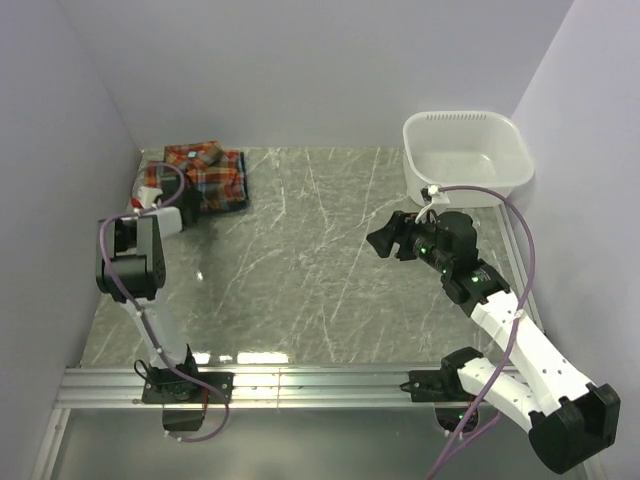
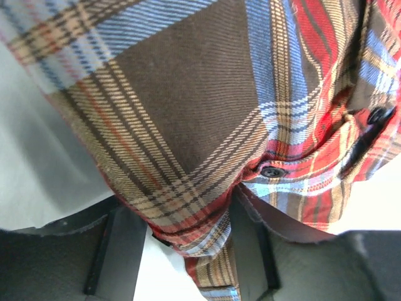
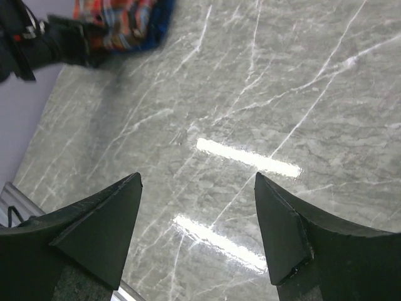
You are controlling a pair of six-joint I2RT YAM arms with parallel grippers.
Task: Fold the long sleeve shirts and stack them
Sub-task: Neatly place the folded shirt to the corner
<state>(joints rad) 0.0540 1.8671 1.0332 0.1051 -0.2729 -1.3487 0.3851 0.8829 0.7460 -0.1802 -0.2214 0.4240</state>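
Note:
Two folded long sleeve shirts lie stacked in the far left corner: a red-orange plaid shirt [image 1: 195, 170] on top of a blue one [image 1: 238, 192]. My left gripper [image 1: 188, 210] is at the near edge of the stack. In the left wrist view its fingers [image 2: 119, 244] are part open around a bunched fold of the red-orange shirt [image 2: 188, 113], whose dark buttons show. My right gripper [image 1: 385, 240] hovers open over the bare table at the right. Nothing is between its fingertips [image 3: 197, 188]. The right wrist view shows the stack [image 3: 119, 22] far off.
A white plastic tub [image 1: 465, 155] stands at the back right, just behind the right arm. Purple walls close in the table on the left, back and right. A metal rail [image 1: 300, 385] runs along the near edge.

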